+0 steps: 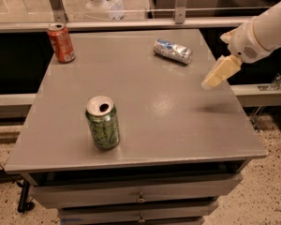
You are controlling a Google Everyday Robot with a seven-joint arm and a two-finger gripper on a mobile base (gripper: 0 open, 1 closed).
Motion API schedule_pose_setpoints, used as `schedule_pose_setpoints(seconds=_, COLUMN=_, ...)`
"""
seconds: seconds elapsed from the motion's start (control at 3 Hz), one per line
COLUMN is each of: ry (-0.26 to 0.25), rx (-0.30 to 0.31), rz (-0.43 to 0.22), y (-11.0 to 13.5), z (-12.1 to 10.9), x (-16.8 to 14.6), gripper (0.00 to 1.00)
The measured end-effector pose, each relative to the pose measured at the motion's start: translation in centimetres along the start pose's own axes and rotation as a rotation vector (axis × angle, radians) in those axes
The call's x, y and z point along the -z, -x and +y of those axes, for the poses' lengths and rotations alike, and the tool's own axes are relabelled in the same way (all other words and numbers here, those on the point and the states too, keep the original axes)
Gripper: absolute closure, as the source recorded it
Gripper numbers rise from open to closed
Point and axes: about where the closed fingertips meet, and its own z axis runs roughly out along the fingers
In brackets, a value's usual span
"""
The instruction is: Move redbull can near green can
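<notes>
Over the counter's (178, 125) right edge hangs the pincer (218, 73), spread wide open; redbull can (173, 51) lies far right, green can (102, 123) stands front left, open grey top between.

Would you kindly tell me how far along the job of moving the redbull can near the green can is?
Nothing is done yet: the redbull can lies on its side far right on the table, apart from the upright green can at front left. In hand: the gripper hovers empty over the right side. Left: grasp, carry, place.
</notes>
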Motion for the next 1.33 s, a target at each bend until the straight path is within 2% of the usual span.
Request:
schedule_pose_setpoints(seconds=0.33, ry=0.001, rx=-0.084, rz=-0.063, y=1.0, z=-1.9, x=-2.8, gripper=0.00)
schedule_pose_setpoints(seconds=0.67, ry=0.003, rx=-0.141, rz=-0.126, y=2.6, z=-3.4, x=-5.3, gripper=0.00)
schedule_pose_setpoints(seconds=1.33, ry=-0.016, rx=-0.228, rz=-0.221, y=5.7, z=-6.0, x=-9.8, gripper=0.00)
